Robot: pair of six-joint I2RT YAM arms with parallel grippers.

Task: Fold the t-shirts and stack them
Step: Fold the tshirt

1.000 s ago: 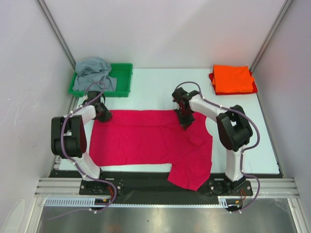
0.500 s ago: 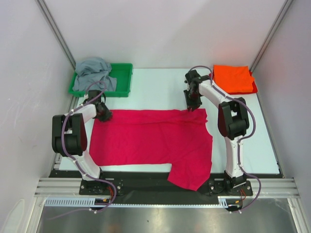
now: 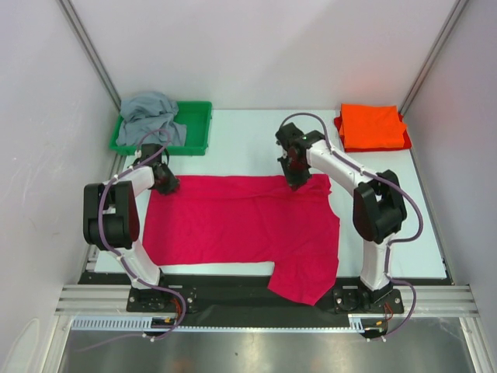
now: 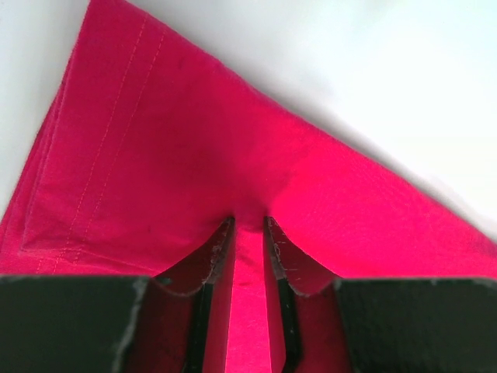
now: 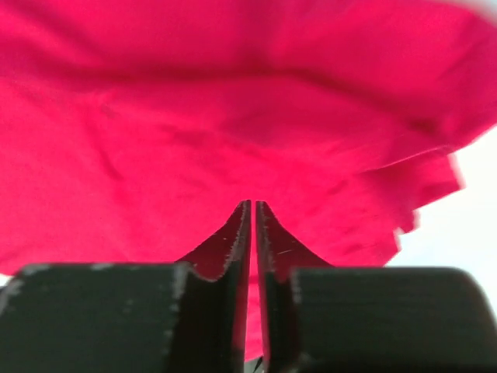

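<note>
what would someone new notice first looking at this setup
The big pink t-shirt spread across the middle of the table, with the left gripper and right gripper both at its far edge. Next, a folded orange t-shirt in the far right corner and a crumpled grey t-shirt heaped in the green tray at far left.

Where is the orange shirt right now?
In the overhead view, the orange t-shirt lies folded at the far right corner of the table, beyond the right gripper and across from the green tray.
</note>
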